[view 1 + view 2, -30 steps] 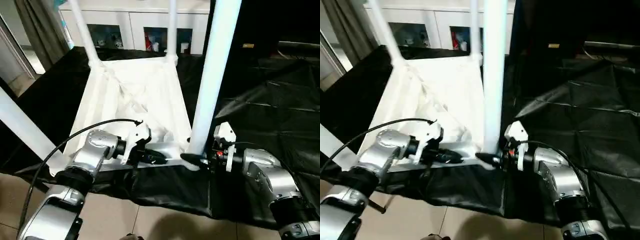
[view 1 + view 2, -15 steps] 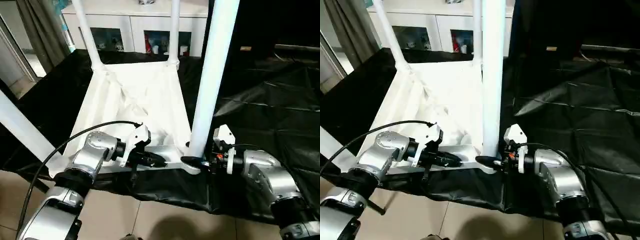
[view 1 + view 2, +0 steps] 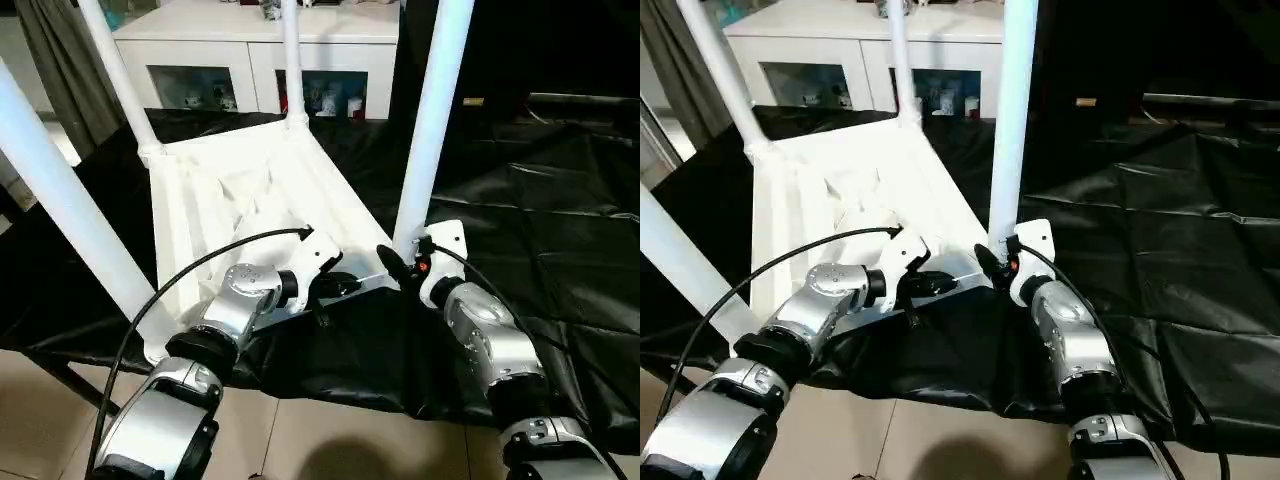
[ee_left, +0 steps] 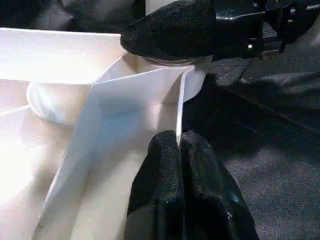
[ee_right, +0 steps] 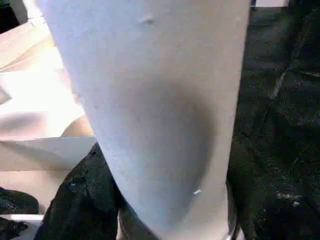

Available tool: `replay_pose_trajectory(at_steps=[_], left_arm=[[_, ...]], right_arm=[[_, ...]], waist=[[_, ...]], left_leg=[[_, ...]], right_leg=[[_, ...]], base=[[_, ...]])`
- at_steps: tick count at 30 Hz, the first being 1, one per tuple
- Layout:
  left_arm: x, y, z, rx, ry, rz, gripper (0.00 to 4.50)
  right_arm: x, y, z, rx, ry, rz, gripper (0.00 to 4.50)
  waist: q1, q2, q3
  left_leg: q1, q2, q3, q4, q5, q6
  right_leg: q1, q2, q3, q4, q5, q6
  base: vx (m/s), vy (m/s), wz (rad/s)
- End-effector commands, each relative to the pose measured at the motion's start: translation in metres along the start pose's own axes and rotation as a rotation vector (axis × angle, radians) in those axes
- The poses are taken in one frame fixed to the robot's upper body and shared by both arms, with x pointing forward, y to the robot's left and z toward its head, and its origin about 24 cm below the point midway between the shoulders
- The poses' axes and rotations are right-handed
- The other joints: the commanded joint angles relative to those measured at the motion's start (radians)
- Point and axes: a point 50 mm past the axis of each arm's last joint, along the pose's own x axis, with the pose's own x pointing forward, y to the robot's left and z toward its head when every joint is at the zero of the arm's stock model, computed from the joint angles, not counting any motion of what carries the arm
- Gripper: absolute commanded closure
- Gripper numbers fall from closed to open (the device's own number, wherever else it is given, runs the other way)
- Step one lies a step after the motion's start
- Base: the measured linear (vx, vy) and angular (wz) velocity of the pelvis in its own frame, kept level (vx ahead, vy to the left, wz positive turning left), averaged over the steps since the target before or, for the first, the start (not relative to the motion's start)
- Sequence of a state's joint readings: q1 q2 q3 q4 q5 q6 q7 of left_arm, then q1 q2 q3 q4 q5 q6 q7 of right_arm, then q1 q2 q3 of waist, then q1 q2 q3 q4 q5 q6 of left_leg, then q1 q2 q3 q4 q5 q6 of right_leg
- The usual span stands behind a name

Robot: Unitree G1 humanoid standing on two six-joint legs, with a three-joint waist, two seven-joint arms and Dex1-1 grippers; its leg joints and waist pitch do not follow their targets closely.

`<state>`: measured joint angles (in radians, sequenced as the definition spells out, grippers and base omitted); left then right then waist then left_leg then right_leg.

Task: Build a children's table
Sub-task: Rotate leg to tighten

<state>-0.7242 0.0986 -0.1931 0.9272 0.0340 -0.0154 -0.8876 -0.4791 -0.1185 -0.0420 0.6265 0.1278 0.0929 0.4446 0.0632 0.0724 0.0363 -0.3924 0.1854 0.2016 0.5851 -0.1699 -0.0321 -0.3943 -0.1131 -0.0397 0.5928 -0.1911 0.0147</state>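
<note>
Since the earlier frames, both silver forearms were seen swung round: the left gripper (image 3: 345,284) and right gripper (image 3: 395,262), formerly pointing at each other across the near rim, were now angled more away from the robot, and the whole view had shifted as well.

White plastic children's table (image 3: 240,190), square moulded top with ribbed underside, was found lying upside down on a black crinkled sheet (image 3: 540,220), four long white tubular legs standing up from its corner sockets. All places below are given relative to this table.

At the near edge, the left gripper was seen pinched almost shut on a thin white rib (image 4: 179,107) of the rim, black fingertips (image 4: 167,155) pressed either side of it. This grip was judged to be steadying the top against any load on the leg.

At the near right corner, the right gripper was seen at the foot of the near right leg (image 3: 428,120), one black finger (image 4: 170,30) lying against the leg just above its round socket (image 4: 172,67). Fingers stood moderately apart, about the leg's width; whether the leg was actually clamped could not be told.

Behind the far edge, a white glass-door cabinet (image 3: 330,70) stood.

Task was judged nearly complete, seating of the last leg remaining.
</note>
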Motion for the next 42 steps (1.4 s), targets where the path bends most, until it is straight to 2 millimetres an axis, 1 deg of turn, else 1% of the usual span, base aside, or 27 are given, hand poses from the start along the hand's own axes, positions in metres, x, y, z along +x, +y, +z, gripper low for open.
replay_pose_trajectory(at_steps=[1,2,4,6,7,8,9,10,11,13,14,16,18,20,22,26,27,29,30,31,32,34,37,38,39,41,42], left_arm=[[0.012,-0.007,0.022,0.043,-0.081,-0.049,4.5],[0.011,-0.007,0.021,0.046,-0.077,-0.066,4.5],[0.008,-0.007,0.019,0.052,-0.071,-0.093,4.5],[0.0,-0.007,0.014,0.067,-0.049,-0.152,4.5],[-0.003,-0.007,0.012,0.072,-0.04,-0.171,4.5],[-0.004,-0.007,0.011,0.072,-0.038,-0.174,4.5],[-0.009,-0.006,0.008,0.079,-0.027,-0.204,4.5],[-0.012,-0.006,0.007,0.082,-0.022,-0.217,4.5],[-0.016,-0.005,0.004,0.087,-0.012,-0.237,4.5],[-0.023,-0.004,0.001,0.088,-0.002,-0.275,4.5],[-0.027,-0.005,0.0,0.082,0.0,-0.3,4.5],[-0.03,-0.005,0.0,0.079,-0.001,-0.322,4.5],[-0.035,-0.005,-0.002,0.076,0.0,-0.353,4.5],[-0.044,-0.006,-0.005,0.067,0.015,-0.409,4.5],[-0.048,-0.007,-0.006,0.063,0.025,-0.434,4.5],[-0.056,-0.008,-0.01,0.062,0.052,-0.465,4.5],[-0.057,-0.007,-0.011,0.061,0.058,-0.467,4.5],[-0.058,-0.007,-0.011,0.061,0.057,-0.462,4.5],[-0.059,-0.007,-0.011,0.059,0.056,-0.46,4.5],[-0.059,-0.006,-0.011,0.059,0.055,-0.457,4.5],[-0.059,-0.006,-0.011,0.059,0.055,-0.457,4.5],[-0.058,-0.006,-0.01,0.056,0.042,-0.434,4.5],[-0.054,-0.004,-0.008,0.064,0.035,-0.384,4.5],[-0.048,0.0,-0.007,0.081,0.039,-0.304,4.5],[-0.043,0.003,-0.006,0.083,0.04,-0.245,4.5],[-0.04,0.004,-0.005,0.081,0.039,-0.22,4.5],[-0.036,0.007,-0.003,0.075,0.037,-0.17,4.5]], right_arm=[[0.004,0.041,-0.028,0.064,0.111,0.246,1.21],[0.003,0.04,-0.027,0.043,0.11,0.265,1.1],[0.0,0.037,-0.024,0.009,0.107,0.297,0.89],[-0.007,0.032,-0.018,-0.014,0.085,0.389,0.89],[-0.01,0.03,-0.016,-0.023,0.081,0.423,0.89],[-0.011,0.03,-0.015,-0.025,0.08,0.429,0.89],[-0.016,0.025,-0.013,-0.048,0.089,0.475,0.89],[-0.018,0.023,-0.012,-0.058,0.094,0.494,0.89],[-0.024,0.019,-0.011,-0.082,0.104,0.544,0.89],[-0.031,0.013,-0.009,-0.118,0.117,0.606,0.89],[-0.034,0.009,-0.007,-0.119,0.12,0.623,0.89],[-0.036,0.006,-0.005,-0.125,0.119,0.638,0.89],[-0.039,0.0,-0.002,-0.137,0.124,0.654,0.89],[-0.044,-0.006,0.002,-0.149,0.136,0.685,0.89],[-0.046,-0.008,0.003,-0.148,0.137,0.7,0.89],[-0.048,-0.009,0.004,-0.147,0.145,0.722,0.89],[-0.048,-0.009,0.003,-0.147,0.151,0.727,1.15],[-0.049,-0.009,0.002,-0.144,0.157,0.735,1.15],[-0.049,-0.009,0.002,-0.143,0.16,0.739,1.39],[-0.05,-0.008,0.001,-0.138,0.163,0.746,1.39],[-0.05,-0.008,0.001,-0.137,0.165,0.749,1.57],[-0.051,-0.007,-0.001,-0.12,0.171,0.76,1.69],[-0.051,-0.005,-0.005,-0.108,0.177,0.755,1.88],[-0.05,-0.001,-0.012,-0.083,0.2,0.728,1.93],[-0.048,0.002,-0.018,-0.064,0.22,0.682,1.96],[-0.046,0.004,-0.021,-0.056,0.229,0.653,1.99],[-0.042,0.005,-0.026,-0.059,0.235,0.588,1.99]], waist=[[-0.001,-0.009,-0.048],[0.0,-0.01,-0.048],[0.001,-0.01,-0.052],[0.003,-0.01,-0.053],[0.006,-0.013,-0.054],[0.008,-0.011,-0.054],[0.009,-0.014,-0.056],[0.012,-0.013,-0.06],[0.013,-0.011,-0.061],[0.021,-0.018,-0.066],[0.026,-0.014,-0.067],[0.03,-0.013,-0.067],[0.032,-0.015,-0.067],[0.035,-0.014,-0.063],[0.038,-0.012,-0.062],[0.039,-0.015,-0.061],[0.039,-0.016,-0.061],[0.038,-0.015,-0.061],[0.038,-0.015,-0.062],[0.038,-0.015,-0.064],[0.038,-0.015,-0.064],[0.039,-0.015,-0.065],[0.041,-0.015,-0.064],[0.043,-0.014,-0.063],[0.045,-0.012,-0.06],[0.045,-0.013,-0.057],[0.045,-0.013,-0.056]], left_leg=[[0.026,0.036,-0.029,-0.093,-0.411,-0.017],[0.025,0.036,-0.029,-0.093,-0.402,-0.013],[0.022,0.037,-0.025,-0.089,-0.364,-0.002],[0.021,0.037,-0.023,-0.087,-0.339,0.012],[0.018,0.037,-0.021,-0.083,-0.317,0.027],[0.018,0.038,-0.02,-0.083,-0.306,0.034],[0.016,0.039,-0.019,-0.08,-0.273,0.048],[0.014,0.038,-0.018,-0.074,-0.236,0.062],[0.015,0.039,-0.018,-0.072,-0.223,0.07],[0.014,0.04,-0.015,-0.062,-0.172,0.102],[0.014,0.04,-0.014,-0.06,-0.156,0.113],[0.015,0.043,-0.013,-0.057,-0.144,0.124],[0.017,0.044,-0.013,-0.058,-0.155,0.121],[0.02,0.045,-0.012,-0.062,-0.186,0.107],[0.02,0.047,-0.013,-0.065,-0.2,0.096],[0.021,0.047,-0.012,-0.067,-0.22,0.079],[0.021,0.047,-0.012,-0.068,-0.222,0.072],[0.021,0.046,-0.013,-0.068,-0.217,0.069],[0.021,0.046,-0.013,-0.067,-0.21,0.07],[0.02,0.045,-0.013,-0.065,-0.197,0.074],[0.02,0.045,-0.013,-0.065,-0.191,0.076],[0.019,0.044,-0.012,-0.062,-0.18,0.086],[0.021,0.044,-0.012,-0.062,-0.183,0.085],[0.021,0.045,-0.012,-0.063,-0.19,0.081],[0.023,0.047,-0.012,-0.065,-0.208,0.074],[0.026,0.046,-0.012,-0.07,-0.252,0.054],[0.029,0.045,-0.014,-0.075,-0.285,0.028]], right_leg=[[0.022,-0.035,0.019,-0.093,-0.367,-0.155],[0.023,-0.034,0.019,-0.092,-0.348,-0.158],[0.027,-0.032,0.018,-0.081,-0.257,-0.187],[0.03,-0.034,0.017,-0.078,-0.227,-0.201],[0.035,-0.035,0.016,-0.076,-0.209,-0.209],[0.035,-0.034,0.016,-0.075,-0.197,-0.214],[0.037,-0.033,0.015,-0.07,-0.153,-0.226],[0.041,-0.032,0.013,-0.061,-0.097,-0.242],[0.039,-0.033,0.013,-0.059,-0.073,-0.25],[0.041,-0.032,0.011,-0.05,0.001,-0.273],[0.039,-0.033,0.011,-0.046,0.017,-0.282],[0.036,-0.032,0.01,-0.043,0.039,-0.294],[0.035,-0.031,0.01,-0.042,0.023,-0.301],[0.033,-0.031,0.011,-0.047,-0.025,-0.297],[0.033,-0.033,0.013,-0.048,-0.051,-0.292],[0.031,-0.033,0.014,-0.05,-0.084,-0.285],[0.032,-0.034,0.015,-0.051,-0.094,-0.28],[0.032,-0.033,0.015,-0.05,-0.092,-0.278],[0.033,-0.033,0.014,-0.049,-0.079,-0.278],[0.033,-0.032,0.014,-0.047,-0.062,-0.281],[0.034,-0.032,0.014,-0.046,-0.054,-0.282],[0.034,-0.032,0.013,-0.044,-0.035,-0.287],[0.034,-0.032,0.013,-0.046,-0.046,-0.285],[0.033,-0.032,0.014,-0.047,-0.061,-0.281],[0.028,-0.03,0.015,-0.052,-0.082,-0.274],[0.027,-0.032,0.016,-0.058,-0.142,-0.265],[0.028,-0.035,0.017,-0.064,-0.207,-0.247]], base=[[0.0,0.0,0.0],[0.0,0.0,0.0],[0.0,0.0,0.0],[0.0,0.0,0.0],[0.0,0.0,0.0],[0.0,0.0,0.0],[0.0,0.0,0.0],[0.0,0.0,0.0],[0.0,0.0,0.0],[0.0,0.0,0.0],[0.0,0.0,0.0],[0.0,0.0,0.0],[0.0,0.0,0.0],[0.0,0.0,0.0],[0.0,0.0,0.0],[0.0,0.0,0.0],[0.0,0.0,0.0],[0.0,0.0,0.0],[0.0,0.0,0.0],[0.0,0.0,0.0],[0.0,0.0,0.0],[0.0,0.0,0.0],[0.0,0.0,0.0],[0.0,0.0,0.0],[0.0,0.0,0.0],[0.0,0.0,0.0],[0.0,0.0,0.0]])
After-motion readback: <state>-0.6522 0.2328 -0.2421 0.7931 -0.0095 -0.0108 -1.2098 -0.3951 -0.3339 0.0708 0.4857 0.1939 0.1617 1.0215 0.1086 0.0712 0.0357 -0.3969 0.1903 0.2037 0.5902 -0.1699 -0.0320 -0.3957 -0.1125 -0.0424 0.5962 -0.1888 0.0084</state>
